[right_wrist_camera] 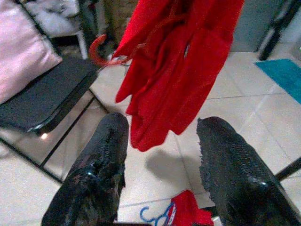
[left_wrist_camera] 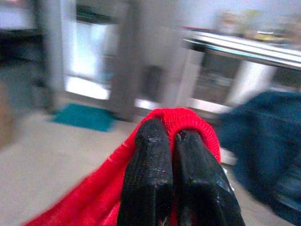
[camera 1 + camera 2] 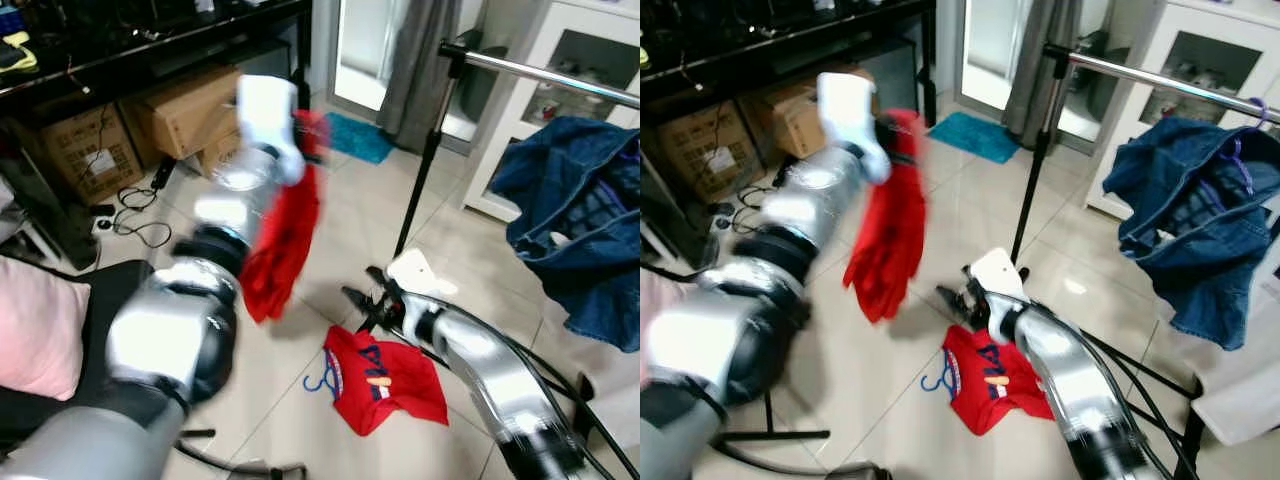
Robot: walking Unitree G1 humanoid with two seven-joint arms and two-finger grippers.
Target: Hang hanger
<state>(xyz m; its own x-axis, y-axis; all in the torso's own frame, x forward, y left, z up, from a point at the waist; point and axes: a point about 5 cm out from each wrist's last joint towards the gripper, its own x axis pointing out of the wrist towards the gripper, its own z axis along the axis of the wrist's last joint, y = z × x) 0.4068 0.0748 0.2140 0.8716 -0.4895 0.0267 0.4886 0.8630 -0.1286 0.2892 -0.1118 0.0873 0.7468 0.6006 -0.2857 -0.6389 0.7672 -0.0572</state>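
My left gripper point(image 3: 308, 135) is raised and shut on the top edge of a red garment point(image 3: 285, 240), which hangs from it over the floor. In the left wrist view the black fingers point(image 2: 150, 165) pinch the red cloth point(image 2: 193, 123). The hook of a red hanger point(image 1: 99, 52) sticks out of the garment point(image 1: 174, 70). My right gripper point(image 1: 162, 155) is open, well above the floor and facing the lower part of the hanging garment. A second red shirt point(image 3: 388, 375) on a blue hanger point(image 3: 320, 381) lies on the tiles. The clothes rail point(image 3: 545, 76) runs at upper right.
A denim jacket point(image 3: 580, 215) hangs on the rail from a purple hanger point(image 3: 1238, 150). The rack's black post point(image 3: 420, 170) and its floor legs stand close by. Cardboard boxes point(image 3: 185, 110), a pink cushion point(image 3: 38, 325) on a black chair point(image 1: 42, 101), a teal mat point(image 3: 358, 138) and a white cabinet point(image 3: 1200, 50) surround the tiled floor.
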